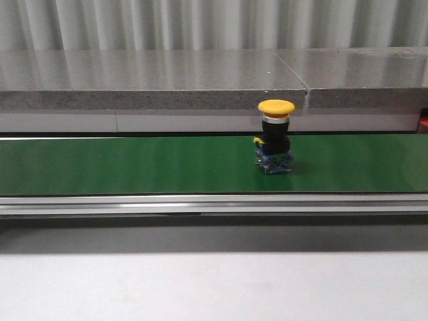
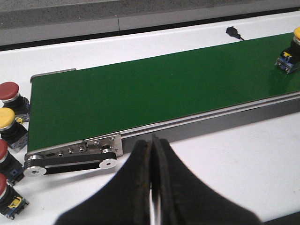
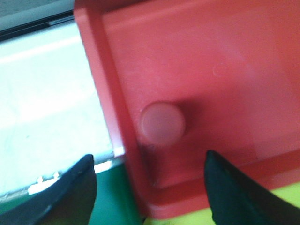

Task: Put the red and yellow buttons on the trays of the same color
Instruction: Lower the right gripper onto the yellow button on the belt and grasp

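While one yellow button (image 1: 275,136) stands upright on the green belt (image 1: 134,164), my right gripper (image 3: 150,185), fingers apart, hovers over the red tray (image 3: 225,61) containing one red button (image 3: 162,123); my left gripper (image 2: 152,187) is closed, holding nothing

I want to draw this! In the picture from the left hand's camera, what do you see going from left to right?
Queued buttons, topped by a red button and a yellow button → conveyor end roller bracket → left gripper, shut → black plug → yellow button on the green belt.
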